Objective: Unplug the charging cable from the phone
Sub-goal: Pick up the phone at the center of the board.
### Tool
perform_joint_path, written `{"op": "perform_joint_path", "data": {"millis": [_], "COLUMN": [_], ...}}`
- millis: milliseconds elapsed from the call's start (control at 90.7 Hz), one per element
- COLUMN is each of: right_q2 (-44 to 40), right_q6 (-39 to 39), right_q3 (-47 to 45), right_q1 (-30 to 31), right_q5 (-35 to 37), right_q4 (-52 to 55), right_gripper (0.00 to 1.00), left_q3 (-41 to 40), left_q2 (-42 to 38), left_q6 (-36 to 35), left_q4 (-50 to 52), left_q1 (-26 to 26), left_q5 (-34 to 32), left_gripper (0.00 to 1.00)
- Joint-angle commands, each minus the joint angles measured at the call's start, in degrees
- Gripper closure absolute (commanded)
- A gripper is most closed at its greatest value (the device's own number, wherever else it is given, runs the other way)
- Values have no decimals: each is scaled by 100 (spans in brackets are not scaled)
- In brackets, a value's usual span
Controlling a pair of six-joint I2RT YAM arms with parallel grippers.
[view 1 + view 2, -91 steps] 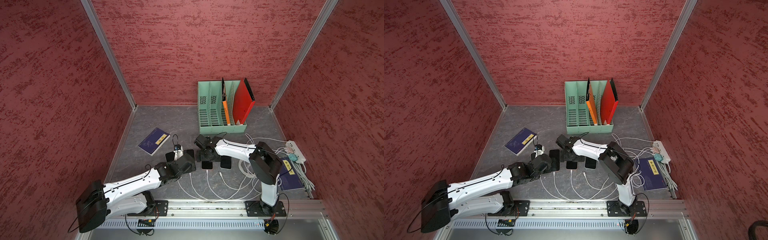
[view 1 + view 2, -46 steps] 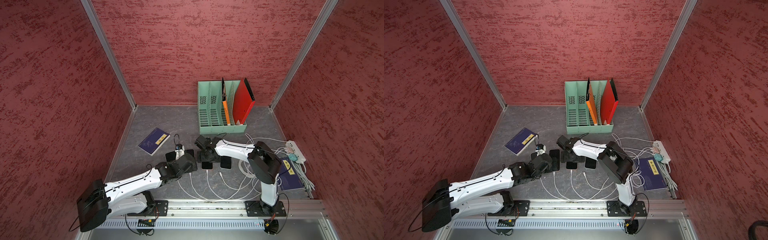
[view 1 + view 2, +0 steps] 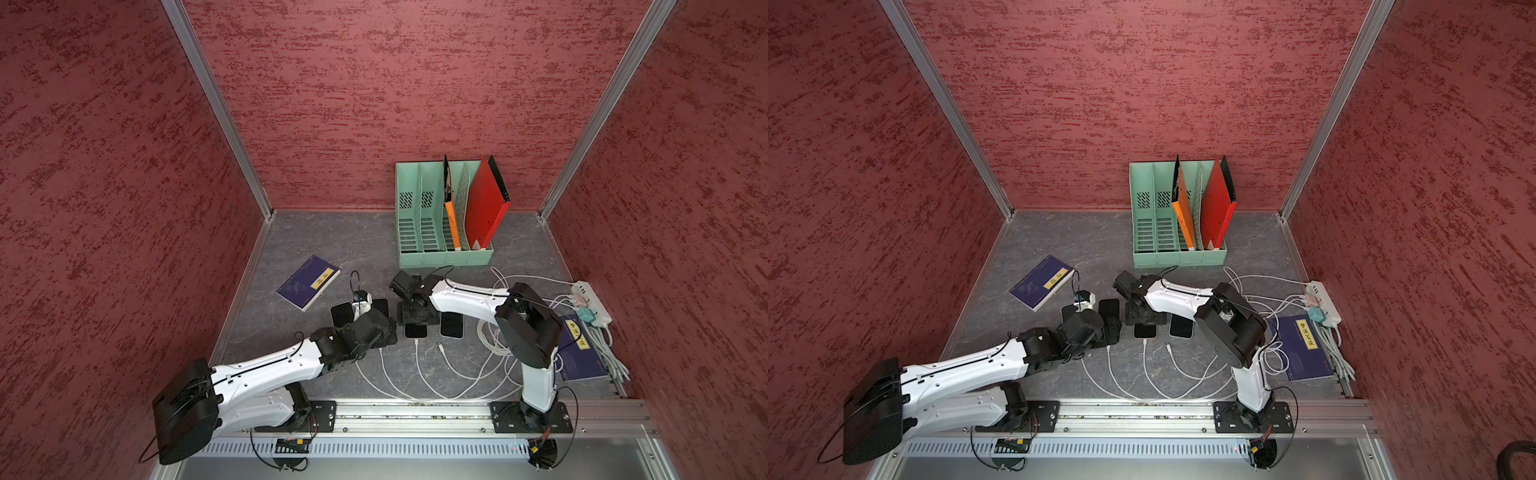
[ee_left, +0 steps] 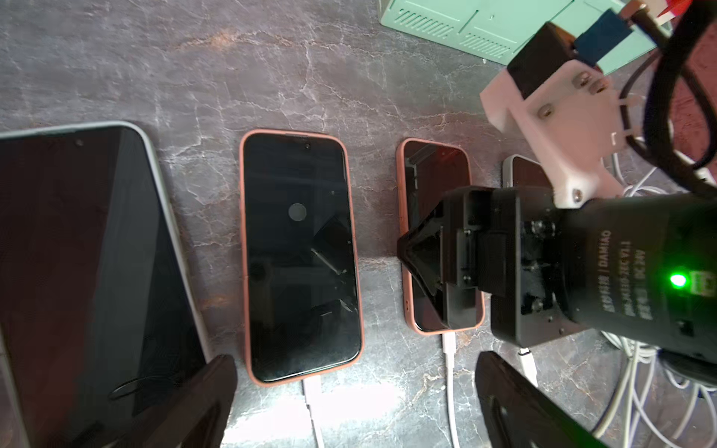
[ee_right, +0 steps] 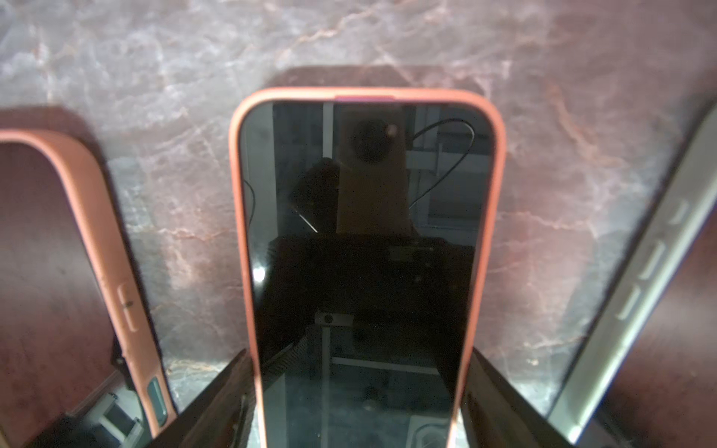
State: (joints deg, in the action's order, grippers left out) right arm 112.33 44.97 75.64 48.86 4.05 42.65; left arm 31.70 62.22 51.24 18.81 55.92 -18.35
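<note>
I count four phones; three white cable ends; two blue notebooks; one green file rack; one power strip.

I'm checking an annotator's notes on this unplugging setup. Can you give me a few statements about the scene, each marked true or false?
1. The right gripper straddles a pink-cased phone. True.
2. The left gripper is shut on a cable. False: it is open and holds nothing.
3. A red folder stands in the green file rack. True.
4. Every charging cable is plugged into a phone. False: one connector lies loose on the table.
</note>
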Motion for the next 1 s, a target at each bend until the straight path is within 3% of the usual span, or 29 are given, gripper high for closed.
{"op": "perform_joint_path", "data": {"millis": [0,419,661,992], "right_q2": [139,-471,-1061,-1586], "right_q6": [-18,-50,-45,83], "right_q3": [-146,-444,-757,-933], "right_q1": [-30,-26,-34,-31], "right_q5": [-178,-367,-383,-245], "right_q4": [-122,-788,-1215,-1346], "right_gripper": [44,81,91,93], "left_q3": [-127,-433,-752,-839], "left_q2": [-165,-125,220,908], "left_q6": [119,242,612,749], "left_q4": [-470,-1157,-1870,-2913], "left_q1": [10,33,80,859], "left_q5": [116,383,784,489], "left_gripper": [1,6,14,21]}}
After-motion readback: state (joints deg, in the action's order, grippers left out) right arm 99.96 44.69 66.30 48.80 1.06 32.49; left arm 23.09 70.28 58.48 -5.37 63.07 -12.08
